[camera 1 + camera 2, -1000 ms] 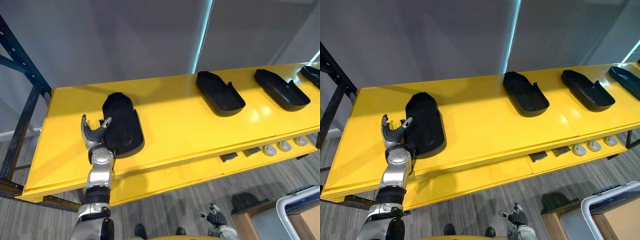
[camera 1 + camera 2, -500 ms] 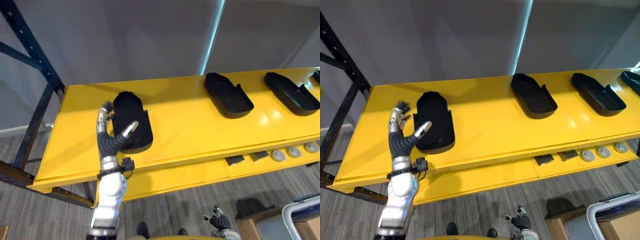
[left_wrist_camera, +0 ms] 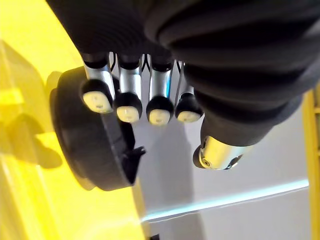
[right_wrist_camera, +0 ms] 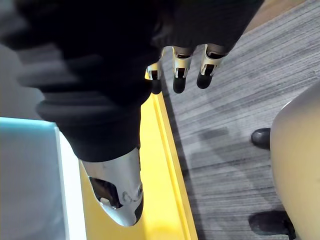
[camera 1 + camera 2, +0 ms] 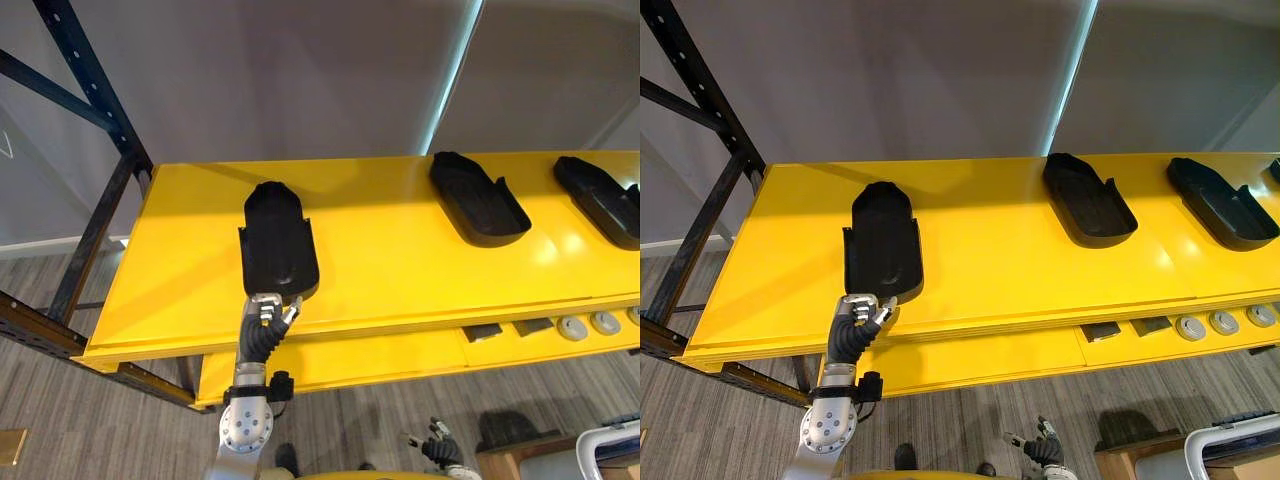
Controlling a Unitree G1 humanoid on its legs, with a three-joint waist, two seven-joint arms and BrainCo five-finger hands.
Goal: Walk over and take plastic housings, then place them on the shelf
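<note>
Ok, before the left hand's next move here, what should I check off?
1. The leftmost housing lies flat on the yellow shelf: ok.
2. The left hand holds nothing, fingers curled at the shelf's front edge: ok.
3. That hand is clear of the housing's near end: cannot tell.
4. The right hand is empty, low at the side: ok.
5. There is a gap to the next housing: ok.

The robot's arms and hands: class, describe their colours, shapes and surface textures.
The left arm is silver-grey metal with rounded joints. A dark ribbed cover wraps the wrist and back of the left hand. Its fingers are silver, ending in rounded dark tips with pale pads. The right hand has the same dark cover and silver fingers.
</note>
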